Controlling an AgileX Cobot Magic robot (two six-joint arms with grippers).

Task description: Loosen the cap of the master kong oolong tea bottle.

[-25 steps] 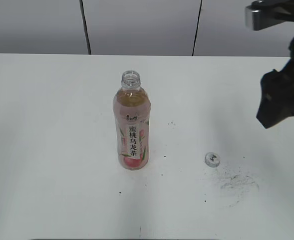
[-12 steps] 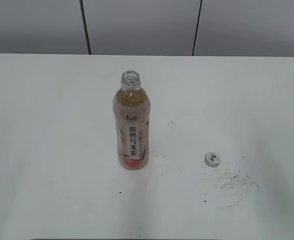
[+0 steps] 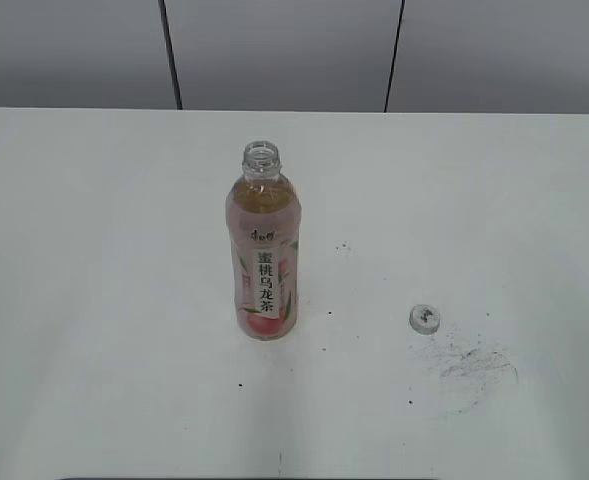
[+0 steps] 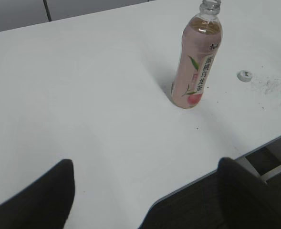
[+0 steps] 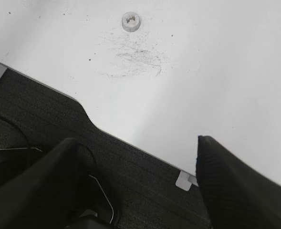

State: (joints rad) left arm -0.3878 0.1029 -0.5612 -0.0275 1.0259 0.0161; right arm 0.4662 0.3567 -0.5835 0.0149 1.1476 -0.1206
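The master kong oolong tea bottle [image 3: 263, 250] stands upright near the middle of the white table, its neck open with no cap on it. It also shows in the left wrist view [image 4: 196, 62]. The cap [image 3: 425, 319] lies on the table to the bottle's right, apart from it, and shows in the left wrist view [image 4: 244, 76] and the right wrist view [image 5: 131, 22]. My left gripper [image 4: 145, 191] is open and empty, well short of the bottle near the table's front edge. My right gripper [image 5: 135, 167] is open and empty over the table's front edge, short of the cap. Neither gripper shows in the exterior view.
A patch of dark scuff marks [image 3: 474, 362] lies on the table just right of the cap, also in the right wrist view [image 5: 133, 55]. The table's front edge [image 5: 130, 145] drops to a dark floor with cables. Grey wall panels [image 3: 274, 50] stand behind the table.
The right arm, seen at the upper right one second ago, has left the exterior view. The bottle and the cap have not moved.
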